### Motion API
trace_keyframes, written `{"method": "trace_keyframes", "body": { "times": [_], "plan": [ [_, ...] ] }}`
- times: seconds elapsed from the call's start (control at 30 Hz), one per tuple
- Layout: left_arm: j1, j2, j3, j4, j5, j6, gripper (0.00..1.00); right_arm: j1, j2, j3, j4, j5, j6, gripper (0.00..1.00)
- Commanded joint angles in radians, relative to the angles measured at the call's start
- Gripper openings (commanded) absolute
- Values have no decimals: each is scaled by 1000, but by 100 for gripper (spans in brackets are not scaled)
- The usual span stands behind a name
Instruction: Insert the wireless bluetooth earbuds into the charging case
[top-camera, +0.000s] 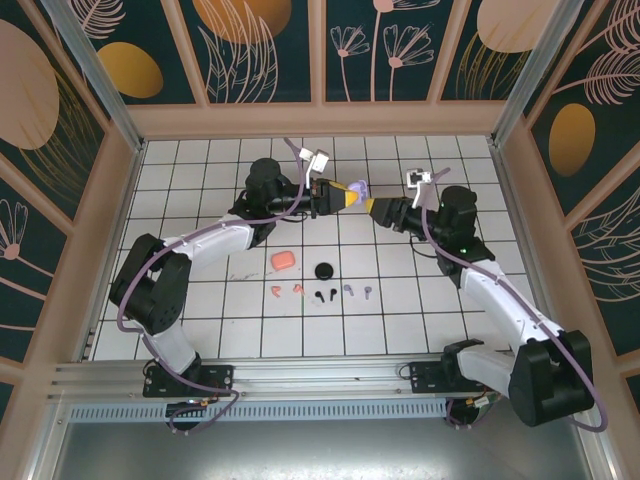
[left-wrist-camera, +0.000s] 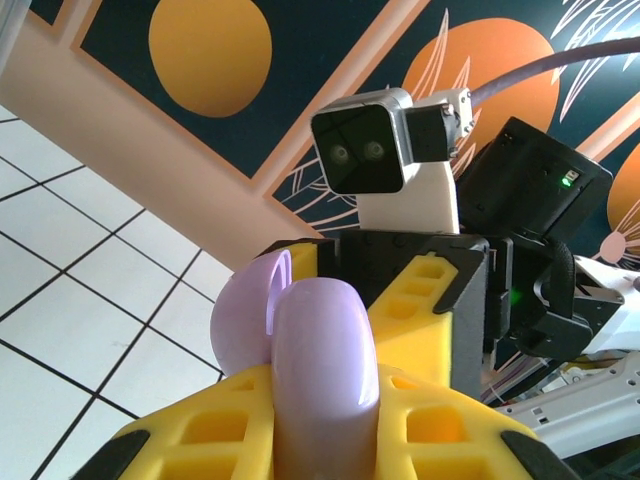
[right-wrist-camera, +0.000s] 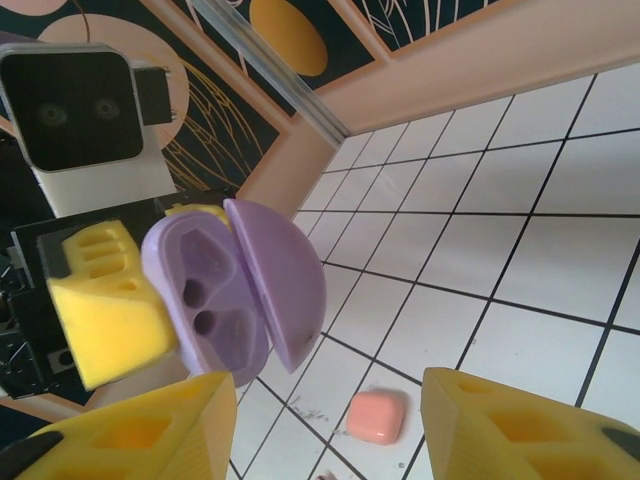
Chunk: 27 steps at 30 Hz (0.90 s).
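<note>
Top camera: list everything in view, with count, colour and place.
held case: one, lavender, open, in the left claw above the far tiles
square case: one, orange, mid-table
round case: one, black, right of the square case
left earbud pair: two, orange, row nearer than the cases
middle earbud pair: seemingly two, black, same row
right earbud pair: two, lavender, same row
table: one, white tiles
left claw: one, yellow-black, shut on the held case
right claw: one, yellow-black, open, facing the case

lavender case (right-wrist-camera: 200, 290), salmon case (right-wrist-camera: 377, 416), white tiles (top-camera: 220, 320) with dark lines.
</note>
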Motion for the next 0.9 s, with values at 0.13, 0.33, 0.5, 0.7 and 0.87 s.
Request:
{"method": "trace_keyframes", "body": {
  "times": [0.13, 0.33, 0.5, 0.7, 0.87],
  "plan": [
    [-8, 3, 13, 44, -2, -6, 0, 12, 39, 62, 11, 17, -16, 47],
    [-13, 4, 17, 41, 0, -2, 0, 12, 67, 89, -4, 16, -25, 41],
    [-17, 14, 24, 41, 1, -1, 0, 16, 75, 105, -13, 18, -30, 41],
    [-19, 17, 25, 45, 3, -1, 0, 19, 89, 122, -36, 24, -42, 32],
    [-21, 15, 25, 47, 2, -2, 0, 21, 97, 125, -36, 18, -43, 25]
  ]
}}
